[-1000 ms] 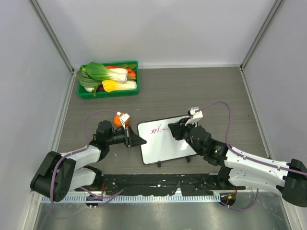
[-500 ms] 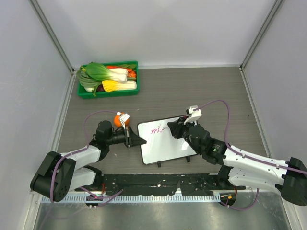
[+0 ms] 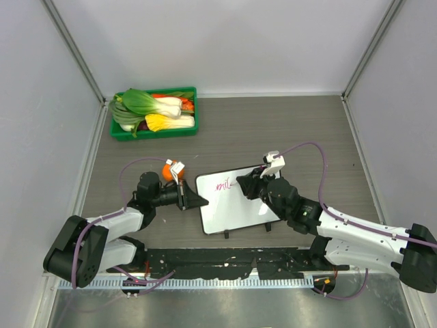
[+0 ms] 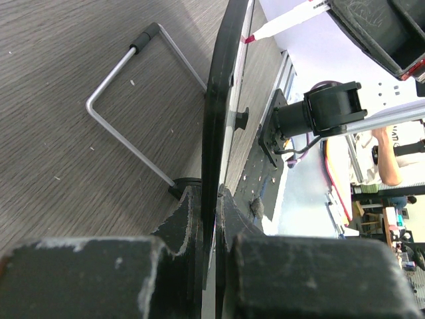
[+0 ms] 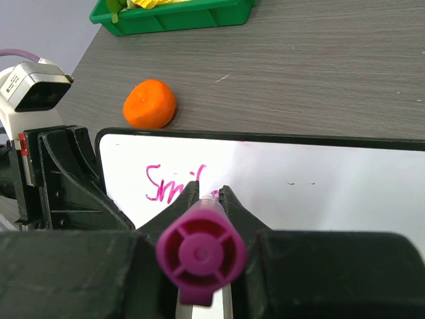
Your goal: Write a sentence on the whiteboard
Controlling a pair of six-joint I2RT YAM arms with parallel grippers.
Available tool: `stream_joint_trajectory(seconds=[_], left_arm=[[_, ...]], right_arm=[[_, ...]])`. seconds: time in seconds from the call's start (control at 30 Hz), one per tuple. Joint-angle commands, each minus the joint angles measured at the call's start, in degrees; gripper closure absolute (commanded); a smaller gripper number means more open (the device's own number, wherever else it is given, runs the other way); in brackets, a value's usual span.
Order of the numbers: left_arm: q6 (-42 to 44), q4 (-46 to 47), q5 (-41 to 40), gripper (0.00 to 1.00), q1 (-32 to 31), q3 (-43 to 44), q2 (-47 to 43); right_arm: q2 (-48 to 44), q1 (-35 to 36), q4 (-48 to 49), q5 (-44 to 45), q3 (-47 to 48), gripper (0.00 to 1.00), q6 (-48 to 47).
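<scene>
Pinching the whiteboard (image 3: pixel 239 205) with the left hand (image 3: pixel 202 199), squeezing the marker (image 5: pixel 201 251) in the right hand (image 3: pixel 246 183), just "Smil" of the sentence (image 5: pixel 174 186) done.

What is there, counted

One whiteboard (image 3: pixel 235 205) with two black feet (image 3: pixel 226 234), and on it one short line of pink writing (image 3: pixel 222 184). One marker (image 5: pixel 200 252), one orange (image 5: pixel 150 104), and one green tray (image 3: pixel 154 134) with several vegetables (image 3: pixel 153 106), piled too close for an exact count. Two grippers: the left gripper (image 3: pixel 200 199) and the right gripper (image 3: pixel 244 184). One wire stand (image 4: pixel 126 100).
</scene>
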Motion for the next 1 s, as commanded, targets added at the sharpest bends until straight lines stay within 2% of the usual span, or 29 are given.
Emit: stream_joint_trajectory(seconds=[0.0, 0.53, 0.97], left_arm=[[4.9, -2.3, -6.1, 1.00, 0.2, 0.1, 1.1], [4.9, -2.2, -6.3, 1.00, 0.4, 0.1, 1.2], [4.9, -2.2, -6.4, 1.00, 0.3, 0.0, 1.1]], right_arm=[[0.0, -0.3, -2.4, 0.4, -1.1, 0.99, 0.8], [-3.0, -0.2, -4.1, 2.1, -2.7, 0.99, 0.7], [-3.8, -0.3, -3.1, 3.7, 0.4, 0.99, -1.5]])
